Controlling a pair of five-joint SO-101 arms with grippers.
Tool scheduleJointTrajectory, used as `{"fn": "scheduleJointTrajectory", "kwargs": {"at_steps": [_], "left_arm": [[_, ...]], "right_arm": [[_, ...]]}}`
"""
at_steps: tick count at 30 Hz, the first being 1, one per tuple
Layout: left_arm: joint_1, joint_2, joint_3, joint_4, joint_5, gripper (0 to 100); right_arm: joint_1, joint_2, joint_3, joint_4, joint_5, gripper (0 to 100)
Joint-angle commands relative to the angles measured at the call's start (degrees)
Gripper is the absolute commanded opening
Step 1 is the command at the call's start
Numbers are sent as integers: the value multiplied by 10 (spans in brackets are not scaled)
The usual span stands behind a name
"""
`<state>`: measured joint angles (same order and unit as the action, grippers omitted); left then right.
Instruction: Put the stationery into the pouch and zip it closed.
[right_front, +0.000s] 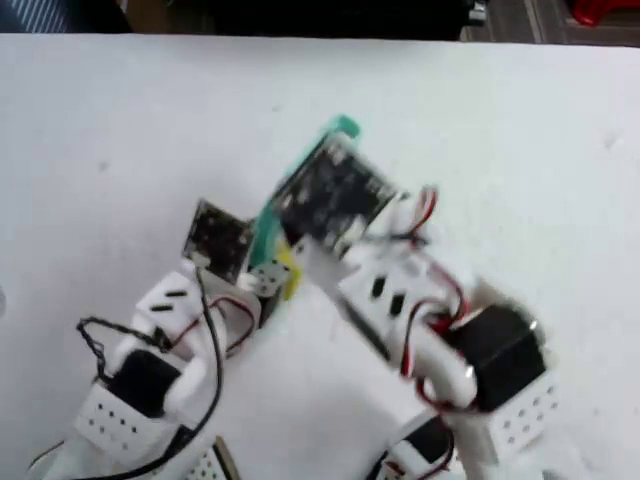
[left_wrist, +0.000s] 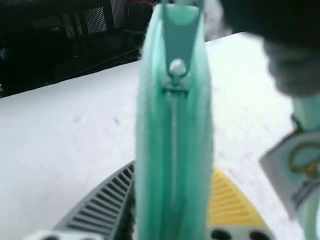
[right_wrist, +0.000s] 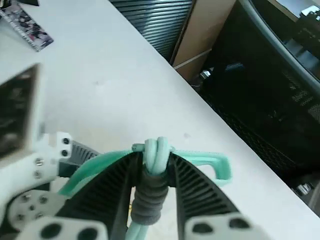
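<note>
Nearest, the left gripper (left_wrist: 172, 207) is clamped on the pouch (left_wrist: 172, 150). One grey ribbed jaw and one yellow jaw press its two flat sides, so the pouch stands edge-up between them with the zip running along the top. From above, this is the arm at the lower left, and mint fabric (right_front: 266, 235) peeks out just past its yellow jaw.

A little further along the pouch, the slider (left_wrist: 176, 67) sits on the zip line. The teeth between it and the left jaws look closed; beyond it I cannot tell. A white tag (left_wrist: 292, 167) hangs just beside the pouch.

Past that, the right gripper (right_wrist: 152, 167) has its black ribbed jaws pinched narrow around the pull cord (right_wrist: 150, 197), a mint loop with a grey wrapped section.

The pouch looks light, soft and floppy. I'd judge it buckles under any push along the zip, so it needs holding taut from both ends. The flat sides near the zip are a good hold for one gripper. The cord suits the other, though it looks thin and liable to slip if tugged off-line.

Beyond both arms lies bare white table (right_front: 500, 120).
</note>
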<state>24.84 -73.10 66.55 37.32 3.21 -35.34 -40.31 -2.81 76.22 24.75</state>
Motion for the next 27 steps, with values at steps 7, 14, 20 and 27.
{"fn": "scheduleJointTrajectory", "kwargs": {"at_steps": [7,14,20,27], "left_arm": [[1,-17,-40,4,3,35],[1,-17,-29,4,3,22],[2,-17,-20,7,-15,22],[2,-17,-5,5,-20,21]], "right_arm": [[29,89,-67,53,0,17],[-9,66,-69,42,0,17],[-2,107,-69,7,3,17],[109,133,-67,-65,0,17]]}}
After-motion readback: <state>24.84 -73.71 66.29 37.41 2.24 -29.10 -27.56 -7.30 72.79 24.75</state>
